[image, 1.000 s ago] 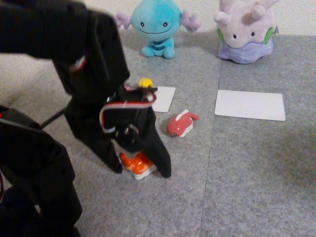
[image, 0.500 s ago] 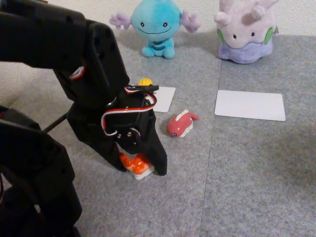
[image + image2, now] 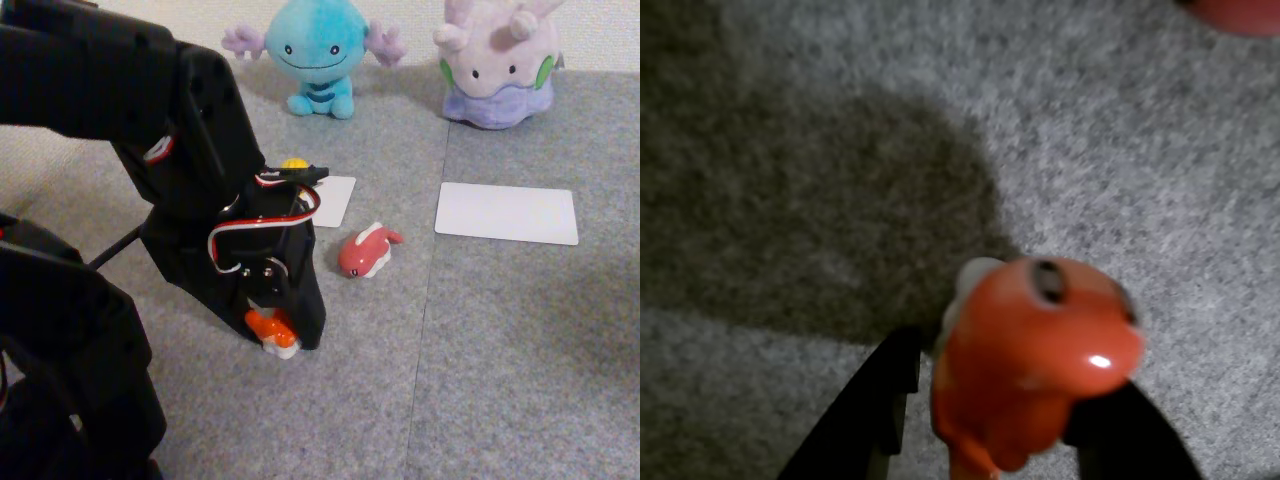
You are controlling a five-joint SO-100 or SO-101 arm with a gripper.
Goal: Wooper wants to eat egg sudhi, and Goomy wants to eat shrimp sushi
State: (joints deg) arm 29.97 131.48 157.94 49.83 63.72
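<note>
Pincer: closed on the shrimp sushi, one black finger on each side; in the wrist view the pincer clamps the orange toy above the grey carpeted worktop.
Shrimp sushi: nearest of the toys, in front of the pink-red sushi and to its left in the fixed view; whether its white base touches the worktop or hangs just above it cannot be told.
Pink-red sushi: lies on the worktop, apart from the pincer.
White cards: one just behind the pink-red sushi and partly hidden by the arm, the other to its right.
Egg sudhi: a yellow bit showing behind the arm, beside the nearer card's left edge.
Wooper: sits far behind the pink-red sushi, slightly left.
Goomy: far behind, to the right.
</note>
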